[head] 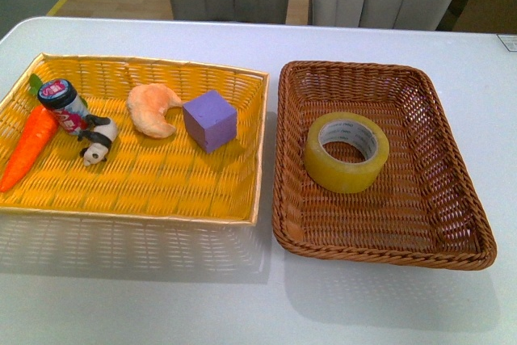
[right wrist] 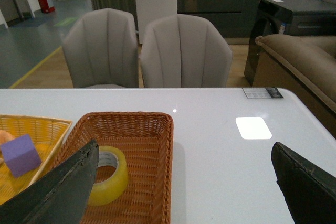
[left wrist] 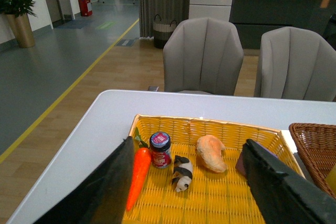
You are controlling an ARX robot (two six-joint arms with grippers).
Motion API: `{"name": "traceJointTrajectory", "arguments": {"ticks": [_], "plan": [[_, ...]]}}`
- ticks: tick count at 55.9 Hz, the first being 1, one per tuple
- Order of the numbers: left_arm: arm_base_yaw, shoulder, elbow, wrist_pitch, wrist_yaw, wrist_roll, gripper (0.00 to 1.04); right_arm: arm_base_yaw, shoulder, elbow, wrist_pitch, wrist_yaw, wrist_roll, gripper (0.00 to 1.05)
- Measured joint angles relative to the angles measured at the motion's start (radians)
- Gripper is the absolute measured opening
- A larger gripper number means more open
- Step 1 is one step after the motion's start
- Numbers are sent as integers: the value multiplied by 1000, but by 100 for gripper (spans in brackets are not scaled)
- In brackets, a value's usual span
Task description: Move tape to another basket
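Tape point(head: 346, 152), glossy yellowish roll, flat in woven brown basket point(head: 452, 224); both hands agape.

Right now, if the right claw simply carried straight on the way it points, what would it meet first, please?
Probably the brown basket or the bare table beside it; the tape sits off toward one finger. Depth is unclear.

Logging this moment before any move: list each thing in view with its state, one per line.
tape: lying flat, hole up, in the brown basket
yellow basket: holds five items
carrot: lying down, against the left wall
jar: tipped over, lid on
panda figure: on its side
croissant: lying flat
purple cube: resting flat
left gripper: open, empty
right gripper: open, empty
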Motion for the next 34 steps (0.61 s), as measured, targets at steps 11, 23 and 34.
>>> {"name": "traceJointTrajectory", "arguments": {"ticks": [11, 23, 34], "plan": [[0, 0, 0, 0, 0, 2, 96, 0, 0, 0, 0, 0, 0, 96], [0, 0, 0, 0, 0, 2, 96, 0, 0, 0, 0, 0, 0, 96], [0, 0, 0, 0, 0, 2, 96, 0, 0, 0, 0, 0, 0, 96]]}}
